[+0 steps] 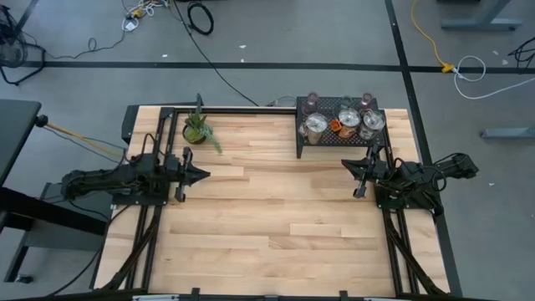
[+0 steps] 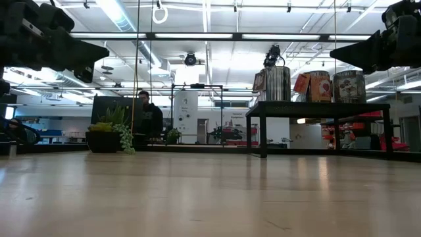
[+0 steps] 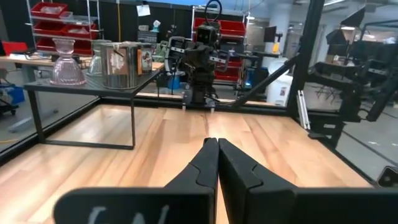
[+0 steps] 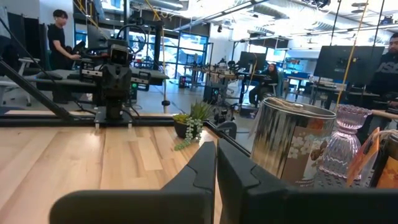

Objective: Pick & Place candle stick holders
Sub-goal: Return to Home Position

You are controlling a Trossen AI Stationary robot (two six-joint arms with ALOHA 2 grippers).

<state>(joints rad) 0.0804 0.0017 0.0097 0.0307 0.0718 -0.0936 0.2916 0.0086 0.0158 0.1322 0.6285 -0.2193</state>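
Since the candle holders (image 1: 343, 124), perhaps six, are gathered on the black shelf (image 1: 330, 143) at the worktop's (image 1: 276, 217) back right corner, just beyond the right claw (image 4: 216, 149), nothing is held. That claw and the left claw (image 3: 216, 146) are pressed shut. A potted plant (image 1: 197, 130) is set well clear.

From above, the candle holders (image 1: 349, 122) crowd the black shelf (image 1: 328, 104), clear enough to count. In the low view, the left arm (image 2: 46, 39) and right arm (image 2: 385, 46) are cut off by the upper corners.
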